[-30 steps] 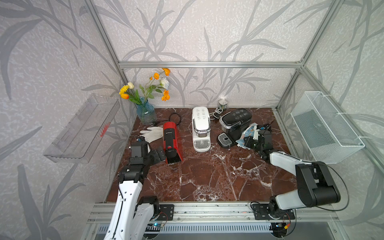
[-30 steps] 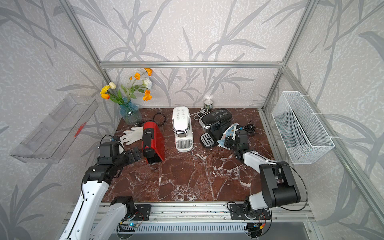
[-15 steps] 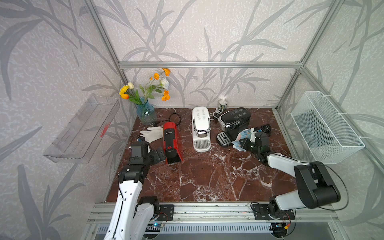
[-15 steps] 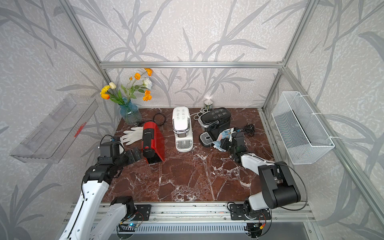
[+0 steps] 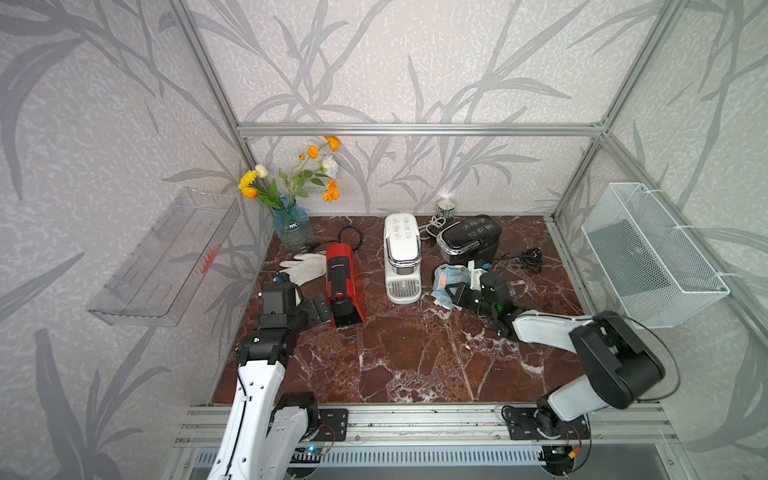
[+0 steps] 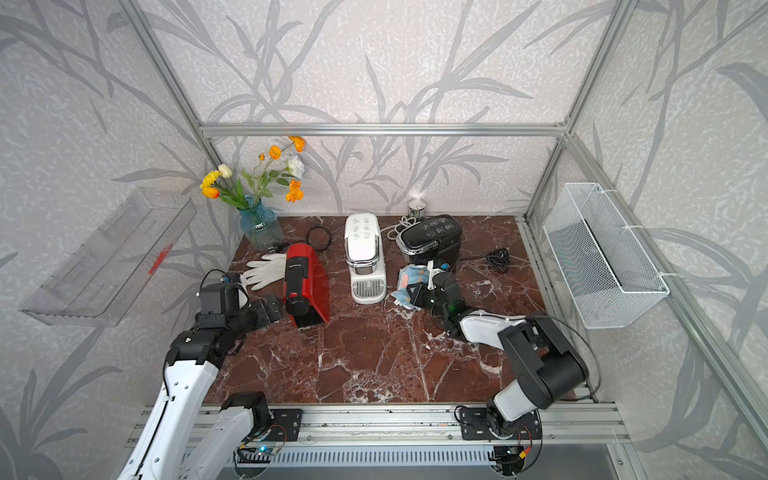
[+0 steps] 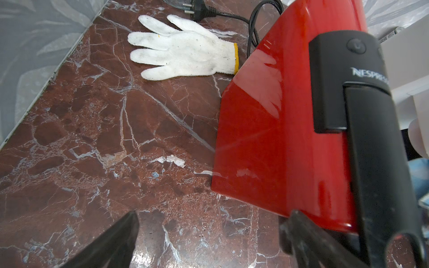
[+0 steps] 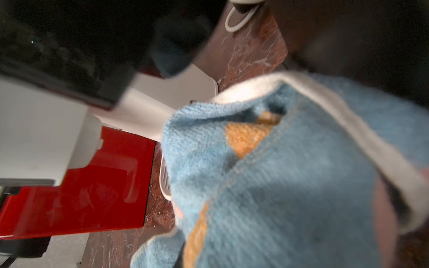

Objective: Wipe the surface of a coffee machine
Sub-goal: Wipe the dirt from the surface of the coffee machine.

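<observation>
We note the right gripper (image 5: pixel 456 293) with its jaws pressed together on a blue cloth (image 5: pixel 445 277) with orange patches. In the right wrist view the cloth (image 8: pixel 290 181) fills most of the frame. It hangs low over the marble table (image 5: pixel 415 357), between the white coffee machine (image 5: pixel 401 253) and the black coffee machine (image 5: pixel 469 239), just beside the white one's drip tray. We cannot tell whether it touches either machine.

The left gripper (image 5: pixel 318 309) has its jaws spread wide, with nothing between them. It is held well above the table, at the front corner of the red coffee machine (image 5: pixel 343 282). In the left wrist view one finger (image 7: pixel 301 239) is close against the machine's red side; we cannot confirm contact.

All three machines stand upright in a row across the table: red, white, black, from the left. A white glove (image 5: pixel 305 268) lies flat beside the red machine, near a blue vase (image 5: pixel 291 228) of flowers. A black cord (image 5: pixel 530 259) lies coiled to the right of the black machine.
</observation>
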